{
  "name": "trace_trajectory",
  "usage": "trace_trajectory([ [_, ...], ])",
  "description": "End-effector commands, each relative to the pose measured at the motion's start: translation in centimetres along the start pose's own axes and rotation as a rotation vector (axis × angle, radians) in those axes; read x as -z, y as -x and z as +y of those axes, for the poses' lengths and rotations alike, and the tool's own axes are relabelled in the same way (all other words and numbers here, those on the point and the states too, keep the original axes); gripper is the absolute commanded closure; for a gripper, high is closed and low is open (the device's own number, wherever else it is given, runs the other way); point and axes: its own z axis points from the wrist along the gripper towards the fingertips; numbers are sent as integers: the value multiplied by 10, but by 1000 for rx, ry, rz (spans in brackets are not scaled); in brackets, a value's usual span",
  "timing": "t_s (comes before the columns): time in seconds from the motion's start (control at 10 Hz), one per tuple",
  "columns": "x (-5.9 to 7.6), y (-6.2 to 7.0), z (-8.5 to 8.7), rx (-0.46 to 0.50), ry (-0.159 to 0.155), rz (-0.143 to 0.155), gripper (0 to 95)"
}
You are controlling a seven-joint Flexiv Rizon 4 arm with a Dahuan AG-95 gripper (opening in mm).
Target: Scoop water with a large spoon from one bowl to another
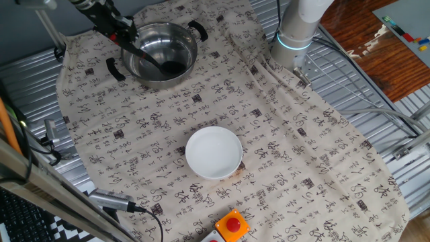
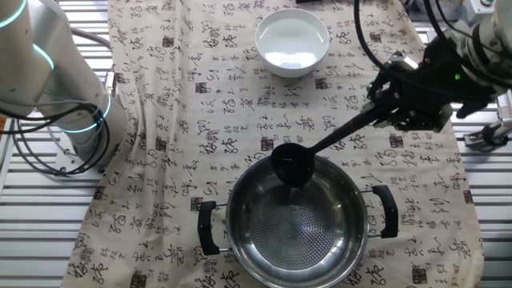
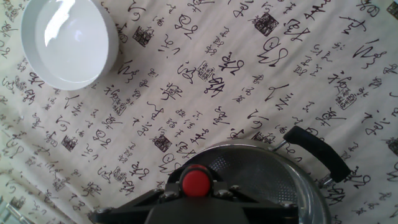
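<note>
A single Flexiv arm [image 2: 48, 72] works over a counter [image 1: 322, 175] draped in one calligraphy-printed cloth [image 1: 134, 134], apparently laid to catch spills. One steel pot [image 2: 296, 228], the receiving vessel, sits well apart from one white bowl [image 2: 292, 40] holding water, leaving room to swing between them. One black ladle [image 2: 294, 164] hangs with its scoop above the pot's rim, low enough, by the look of it, to pour without splashing. The pincer [image 2: 404, 100] is clamped on the ladle's long handle near its red tip [image 3: 196, 182], which the hand view shows seated between the fingers; whether the scoop holds any water is hard to tell. One red button [image 1: 233, 225] sits at the counter's edge.
</note>
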Motion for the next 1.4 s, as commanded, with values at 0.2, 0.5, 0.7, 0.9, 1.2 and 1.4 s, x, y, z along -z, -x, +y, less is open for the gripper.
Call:
trace_trajectory([
  [0.2,1,1,-1,1,4,-1,950],
  [0.5,6,5,-5,6,15,-8,950],
  [0.7,7,5,-6,7,24,-19,950],
  [0.9,7,5,-6,9,26,-21,950],
  [1.2,7,4,-7,12,22,-16,950],
  [1.4,6,4,-8,13,20,-13,950],
])
